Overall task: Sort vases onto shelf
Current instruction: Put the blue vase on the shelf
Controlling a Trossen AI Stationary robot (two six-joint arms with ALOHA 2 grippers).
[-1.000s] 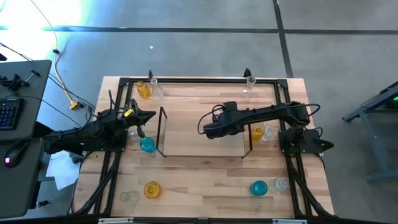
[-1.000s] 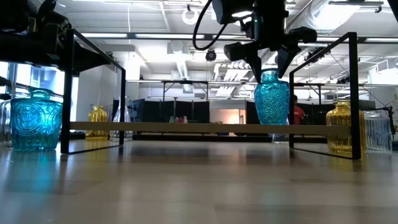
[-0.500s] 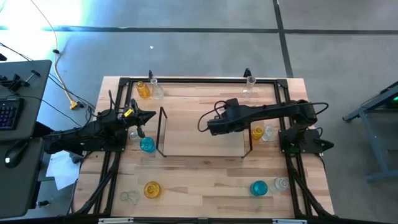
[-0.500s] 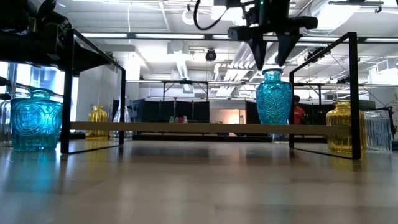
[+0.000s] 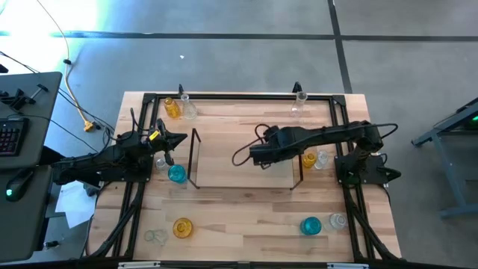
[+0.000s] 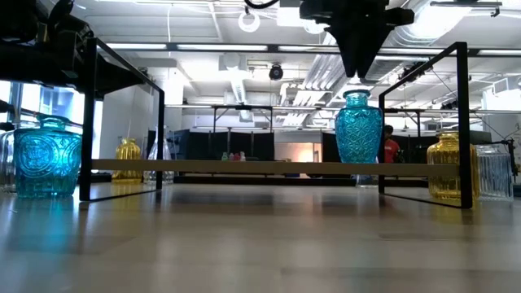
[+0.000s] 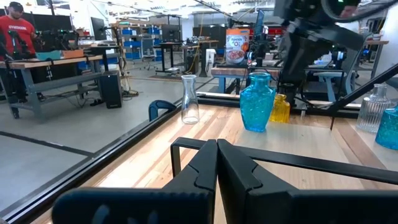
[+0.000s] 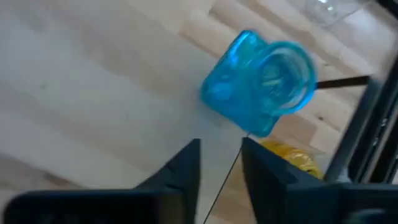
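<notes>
Grey concrete floor (image 5: 224, 60) surrounds the wooden table (image 5: 239, 224); a dark desk (image 5: 22, 127) stands left; workbenches (image 7: 50, 62) line the bright ceiling-lit room.

The right gripper (image 6: 356, 69) has let go of the turquoise vase (image 6: 358, 128) and risen above its mouth. One second ago its fingers were around the vase neck; now the vase stands alone on the shelf (image 6: 244, 168).

Open-plan robotics lab, workbenches (image 7: 50, 62), stocked shelving (image 7: 134, 40), exposed ceiling ducts (image 6: 236, 77), strip lights (image 6: 175, 46)
</notes>
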